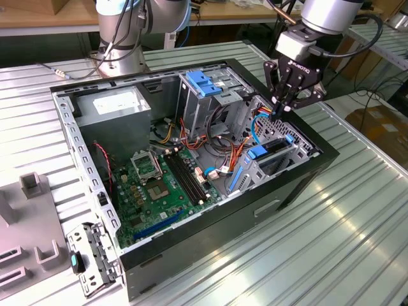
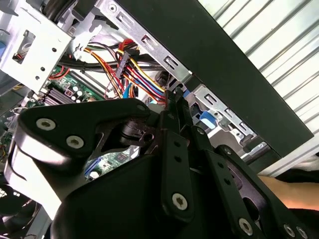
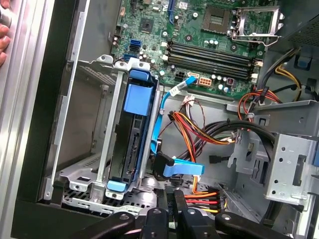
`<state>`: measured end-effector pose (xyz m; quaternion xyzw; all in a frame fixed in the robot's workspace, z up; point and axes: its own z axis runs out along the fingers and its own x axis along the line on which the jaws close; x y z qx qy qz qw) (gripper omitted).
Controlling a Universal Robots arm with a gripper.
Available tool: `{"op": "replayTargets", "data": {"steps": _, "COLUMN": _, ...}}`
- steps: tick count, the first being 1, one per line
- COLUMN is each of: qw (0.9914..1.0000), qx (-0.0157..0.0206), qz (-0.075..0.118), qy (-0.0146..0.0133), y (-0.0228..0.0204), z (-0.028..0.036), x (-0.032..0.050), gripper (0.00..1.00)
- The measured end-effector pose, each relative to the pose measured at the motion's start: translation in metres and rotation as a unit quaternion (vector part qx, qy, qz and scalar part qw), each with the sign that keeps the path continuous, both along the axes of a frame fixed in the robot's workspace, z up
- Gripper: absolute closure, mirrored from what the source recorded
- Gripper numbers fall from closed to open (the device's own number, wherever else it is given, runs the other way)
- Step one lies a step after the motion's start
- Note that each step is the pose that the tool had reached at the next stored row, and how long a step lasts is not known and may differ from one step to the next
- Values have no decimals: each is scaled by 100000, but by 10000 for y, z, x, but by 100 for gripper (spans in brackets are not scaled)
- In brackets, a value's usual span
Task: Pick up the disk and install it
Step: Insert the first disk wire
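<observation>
The disk [image 3: 133, 144] sits on edge inside the drive bay of the open computer case [image 1: 299, 185], with blue rails along its sides and a blue tab [image 3: 137, 99] on top. In the exterior view the disk [image 1: 271, 150] lies in the bay at the case's right end. My gripper [image 1: 279, 113] hangs just above that bay, fingers closed on a bundle of power wires. In the first wrist view the gripper [image 3: 172, 199] is closed on the bundle of red, yellow and black cables beside the bay. In the second wrist view the gripper [image 2: 174, 97] points down into the case holding the same wires.
A grey power supply box [image 1: 115, 108] and an upright metal cage with a blue handle [image 1: 204, 83] stand at the back of the case. The green motherboard [image 1: 159, 185] lies on its floor. A blue flat cable [image 3: 179, 168] hangs beside the bay. A person's hand [image 3: 2, 40] rests outside the case wall.
</observation>
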<state>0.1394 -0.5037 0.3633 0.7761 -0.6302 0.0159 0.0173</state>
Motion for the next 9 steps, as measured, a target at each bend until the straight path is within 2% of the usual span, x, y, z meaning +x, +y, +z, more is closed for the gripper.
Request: {"op": "replayTargets", "data": {"steps": 9, "qw": 100000, "qx": -17, "qz": 2, "qy": 0, "y": -15, "z": 0, "x": 0, "gripper": 83}}
